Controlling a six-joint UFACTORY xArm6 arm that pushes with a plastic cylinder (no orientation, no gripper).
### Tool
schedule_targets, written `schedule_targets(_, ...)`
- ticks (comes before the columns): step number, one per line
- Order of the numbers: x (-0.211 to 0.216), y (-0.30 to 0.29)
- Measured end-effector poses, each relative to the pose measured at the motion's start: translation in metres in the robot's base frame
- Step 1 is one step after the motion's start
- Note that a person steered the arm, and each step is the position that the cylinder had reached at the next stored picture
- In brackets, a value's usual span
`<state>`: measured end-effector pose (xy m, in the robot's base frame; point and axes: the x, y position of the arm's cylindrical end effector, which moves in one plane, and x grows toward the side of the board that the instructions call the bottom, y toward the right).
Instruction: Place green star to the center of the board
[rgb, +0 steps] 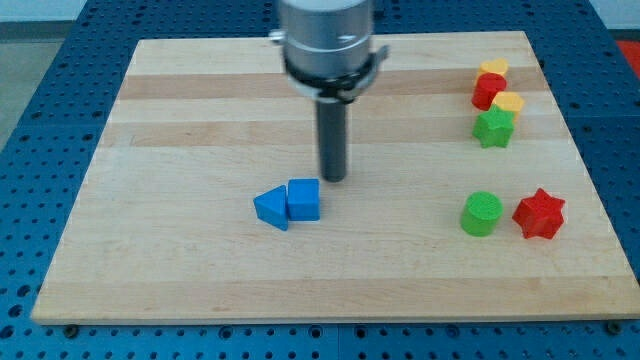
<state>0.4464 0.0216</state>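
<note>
The green star (493, 128) sits near the board's right edge, in the upper right of the view, touching a yellow block (508, 103) just above it. My tip (332, 178) rests on the board near its middle, far to the left of the green star. It is just above and to the right of a blue cube (304, 200), with a small gap between them. A blue triangle (271, 208) touches the cube's left side.
A red block (488, 91) and another yellow block (493, 68) stand above the green star. A green cylinder (481, 213) and a red star (539, 213) sit lower right. The wooden board (180, 120) lies on a blue perforated table.
</note>
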Motion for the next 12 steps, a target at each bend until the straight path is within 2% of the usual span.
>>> schedule_targets(1,-0.022,0.060)
schedule_targets(3,0.013,0.173)
schedule_targets(4,0.011,0.254)
schedule_targets(5,-0.015,0.288)
schedule_targets(6,-0.040,0.286)
schedule_targets(7,-0.057,0.253)
schedule_targets(9,-0.056,0.108)
schedule_targets(10,-0.055,0.056)
schedule_targets(12,-0.039,0.121)
